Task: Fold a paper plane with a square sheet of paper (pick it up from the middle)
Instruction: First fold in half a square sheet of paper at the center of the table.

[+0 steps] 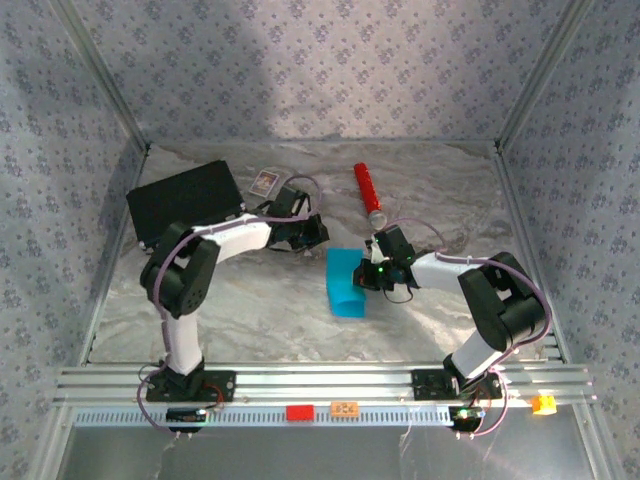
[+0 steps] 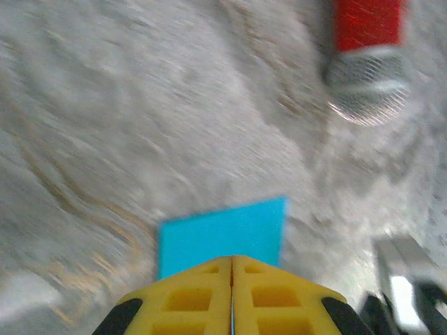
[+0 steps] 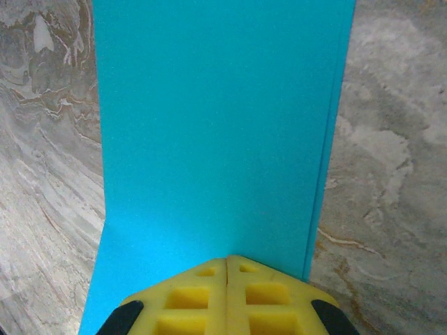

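Note:
The square sheet of paper lies folded over on the marble table as a narrow cyan strip, with one end curling up. In the right wrist view the paper shows two layers along its right edge. My right gripper is shut, and its yellow tips rest against the face of the paper at its right side. My left gripper is shut and sits just off the strip's far left corner. The paper shows just beyond its tips in the blurred left wrist view.
A red cylinder with a silver end lies behind the paper and appears ahead of the left wrist. A black case and a small white card sit at the back left. Patterned walls and metal posts close in the table.

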Motion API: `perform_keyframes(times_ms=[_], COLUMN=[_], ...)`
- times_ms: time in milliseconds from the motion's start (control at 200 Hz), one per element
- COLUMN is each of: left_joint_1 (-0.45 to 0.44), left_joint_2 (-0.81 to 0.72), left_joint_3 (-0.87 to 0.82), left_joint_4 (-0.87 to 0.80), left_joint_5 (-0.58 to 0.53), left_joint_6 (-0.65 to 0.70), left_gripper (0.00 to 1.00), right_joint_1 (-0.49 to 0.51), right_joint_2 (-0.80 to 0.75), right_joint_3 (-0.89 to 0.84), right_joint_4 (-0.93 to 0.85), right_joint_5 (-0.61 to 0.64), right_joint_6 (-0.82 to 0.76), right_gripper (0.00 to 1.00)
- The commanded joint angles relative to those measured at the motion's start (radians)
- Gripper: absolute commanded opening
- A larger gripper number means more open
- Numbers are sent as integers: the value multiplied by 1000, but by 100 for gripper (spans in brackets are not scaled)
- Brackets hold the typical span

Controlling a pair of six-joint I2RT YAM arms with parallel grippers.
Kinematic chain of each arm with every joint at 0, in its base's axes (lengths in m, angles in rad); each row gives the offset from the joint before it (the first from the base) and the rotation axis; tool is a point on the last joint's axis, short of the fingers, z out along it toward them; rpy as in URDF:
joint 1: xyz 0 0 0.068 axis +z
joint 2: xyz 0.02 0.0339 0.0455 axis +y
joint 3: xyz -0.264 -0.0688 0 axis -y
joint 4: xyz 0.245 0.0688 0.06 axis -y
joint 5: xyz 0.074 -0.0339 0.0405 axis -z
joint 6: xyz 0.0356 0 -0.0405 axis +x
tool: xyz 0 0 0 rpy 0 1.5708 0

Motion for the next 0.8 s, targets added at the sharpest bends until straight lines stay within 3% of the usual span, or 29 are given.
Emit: perform_keyframes(times_ms=[0, 155, 585, 795], left_joint_1=[-56, -104, -117, -115], left_joint_2=[-69, -83, -36, -14], left_joint_3=[-66, -161, -280, -333], left_joint_4=[10, 108, 206, 184], left_joint_5=[83, 179, 192, 142], left_joint_6=[30, -19, -31, 21], left_gripper=[7, 7, 7, 6], right_joint_1=[-4, -3, -1, 1], right_joint_2=[17, 14, 14, 13], right_joint_3=[-31, -33, -37, -43], right_joint_4=[-123, -124, -124, -125], right_joint_5=[75, 82, 88, 88], right_joint_6=[7, 8, 11, 11], right_gripper=[0, 0, 0, 0])
